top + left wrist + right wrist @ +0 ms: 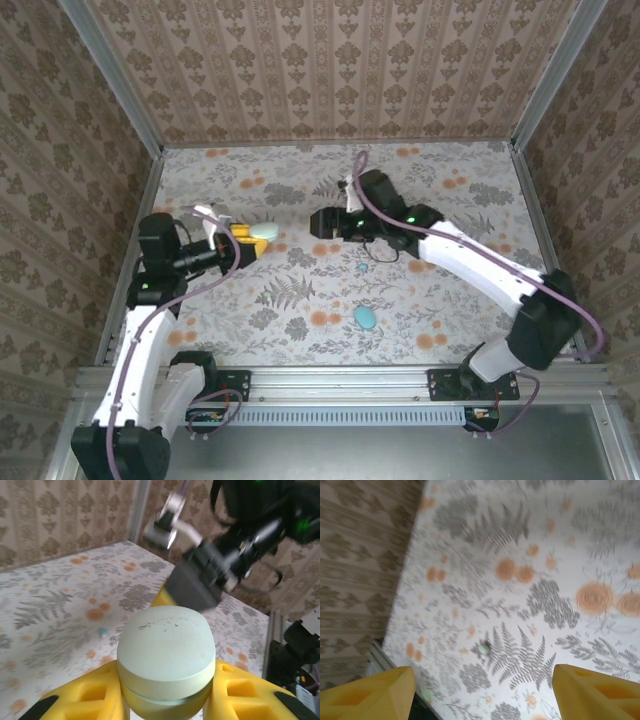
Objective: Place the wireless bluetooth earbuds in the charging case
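so the case is being clamped by the left claw, and the right claw, jaws apart and empty, is being held nearest the earbud, which lies on the table just back toward its own arm

No readable txt, labels, brands, nos. or signs anywhere. Faint dark specks on pale green case, mid-frame in left wrist view: not legible as letters.
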Tool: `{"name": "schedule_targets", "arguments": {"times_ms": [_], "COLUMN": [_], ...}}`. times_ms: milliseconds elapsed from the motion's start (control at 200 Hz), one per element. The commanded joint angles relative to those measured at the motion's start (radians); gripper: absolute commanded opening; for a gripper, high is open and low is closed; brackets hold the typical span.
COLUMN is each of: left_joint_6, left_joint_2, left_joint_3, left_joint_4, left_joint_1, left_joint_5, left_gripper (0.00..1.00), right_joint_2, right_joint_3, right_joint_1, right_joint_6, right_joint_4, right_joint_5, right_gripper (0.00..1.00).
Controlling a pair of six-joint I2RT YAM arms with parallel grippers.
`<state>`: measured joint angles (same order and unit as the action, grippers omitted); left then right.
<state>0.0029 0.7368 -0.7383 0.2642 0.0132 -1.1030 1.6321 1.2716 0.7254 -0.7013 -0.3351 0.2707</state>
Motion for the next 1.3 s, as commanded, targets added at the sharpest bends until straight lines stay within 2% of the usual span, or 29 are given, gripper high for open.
{"name": "schedule_targets", "arguments": {"times_ms": [0, 180, 335, 510, 655, 1090, 1300], "left_joint_6": [0.109, 0.119, 0.107, 0.106, 0.097, 0.093, 0.091], "left_joint_2": [-0.032, -0.05, -0.055, -0.058, -0.057, -0.053, -0.047], "left_joint_3": [-0.074, -0.102, -0.101, -0.092, -0.082, -0.077, -0.076], "left_joint_4": [0.184, 0.21, 0.187, 0.19, 0.173, 0.158, 0.151], "left_joint_1": [-0.015, -0.015, -0.017, -0.018, -0.018, -0.017, -0.017], "left_joint_5": [-0.011, 0.007, 0.008, 0.007, 0.008, 0.009, 0.007], "left_gripper": [0.0, 0.0, 0.0, 0.0, 0.0, 0.0, 0.0], "right_joint_2": [0.128, 0.362, 0.522, 0.6, 0.635, 0.701, 0.718], "right_joint_3": [0.061, 0.23, 0.43, 0.508, 0.527, 0.58, 0.587], "right_joint_1": [0.064, 0.103, 0.145, 0.173, 0.189, 0.239, 0.255], "right_joint_6": [0.005, 0.141, 0.323, 0.435, 0.492, 0.563, 0.586], "right_joint_4": [0.016, 0.011, -0.107, -0.19, -0.247, -0.296, -0.332], "right_joint_5": [0.004, 0.123, 0.152, 0.14, 0.1, 0.02, -0.025], "right_gripper": [0.68, 0.53, 0.43, 0.42, 0.46, 0.48, 0.45]}}
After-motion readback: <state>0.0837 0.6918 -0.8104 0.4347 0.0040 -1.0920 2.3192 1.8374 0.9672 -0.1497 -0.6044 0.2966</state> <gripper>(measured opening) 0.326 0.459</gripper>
